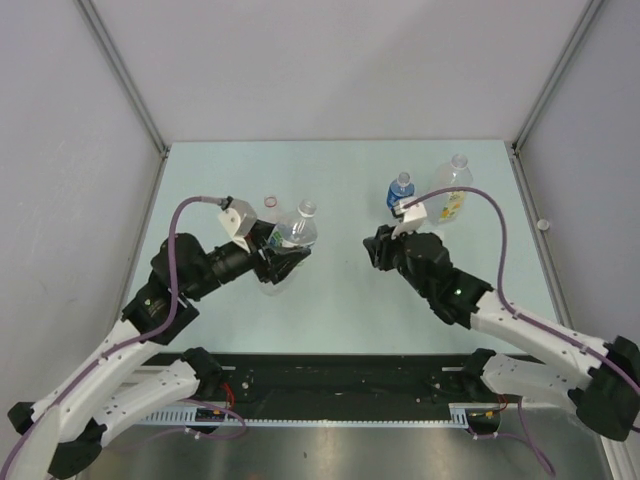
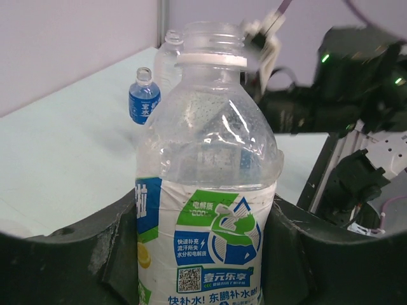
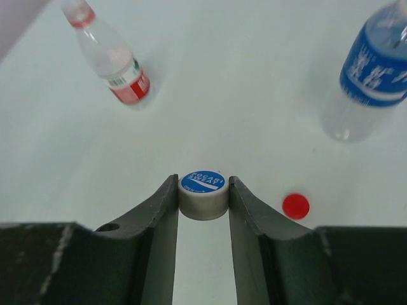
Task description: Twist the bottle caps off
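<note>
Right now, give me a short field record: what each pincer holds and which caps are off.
left pincer: shut on white-and-blue-labelled bottle, neck uncapped
right pincer: shut on white cap
red cap: loose on table
red-labelled bottle: ungripped
blue-labelled bottle: ungripped

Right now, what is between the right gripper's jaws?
The right gripper pinches a white round plastic cap with a blue printed top between its jaws, nothing else; the right wrist view shows it.
</note>
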### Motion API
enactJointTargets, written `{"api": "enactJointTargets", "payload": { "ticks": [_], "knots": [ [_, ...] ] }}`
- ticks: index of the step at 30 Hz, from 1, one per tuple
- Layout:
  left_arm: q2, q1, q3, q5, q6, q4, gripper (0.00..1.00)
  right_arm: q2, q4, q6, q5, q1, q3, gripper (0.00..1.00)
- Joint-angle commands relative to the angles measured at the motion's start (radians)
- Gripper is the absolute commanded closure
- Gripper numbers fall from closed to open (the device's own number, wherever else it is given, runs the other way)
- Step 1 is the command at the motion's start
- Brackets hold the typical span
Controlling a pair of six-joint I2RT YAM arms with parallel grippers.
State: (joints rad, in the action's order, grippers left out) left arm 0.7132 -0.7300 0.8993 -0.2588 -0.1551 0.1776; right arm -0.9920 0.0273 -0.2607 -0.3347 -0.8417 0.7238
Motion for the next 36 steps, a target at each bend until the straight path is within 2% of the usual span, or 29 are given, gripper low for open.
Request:
{"api": "enactJointTargets", "payload": {
  "ticks": [1, 5, 15, 24, 31, 36],
  "knots": [
    [-0.043, 0.004, 0.026, 0.07, 0.028, 0.003, 0.99, -0.109, 0.167, -0.081, -0.014, -0.005, -0.053, 1.0],
    [-0.063, 0.004, 0.029, 0.076, 0.04, 0.01, 0.99, -0.282, 0.243, -0.1, 0.0, -0.002, -0.07, 1.0],
    [-0.069, 0.004, 0.009, 0.085, 0.048, 0.007, 0.98, -0.56, 0.388, -0.127, 0.071, 0.05, -0.067, 1.0],
    [-0.075, 0.004, 0.003, 0.084, 0.049, -0.003, 0.97, -0.68, 0.445, -0.126, 0.065, 0.067, -0.046, 1.0],
    [-0.087, 0.004, -0.014, 0.089, 0.045, -0.007, 0.96, -0.749, 0.488, -0.118, -0.047, 0.064, -0.017, 1.0],
    [-0.09, 0.004, -0.013, 0.089, 0.048, 0.0, 0.96, -0.819, 0.422, -0.109, -0.049, 0.046, 0.045, 1.0]
  ]
}}
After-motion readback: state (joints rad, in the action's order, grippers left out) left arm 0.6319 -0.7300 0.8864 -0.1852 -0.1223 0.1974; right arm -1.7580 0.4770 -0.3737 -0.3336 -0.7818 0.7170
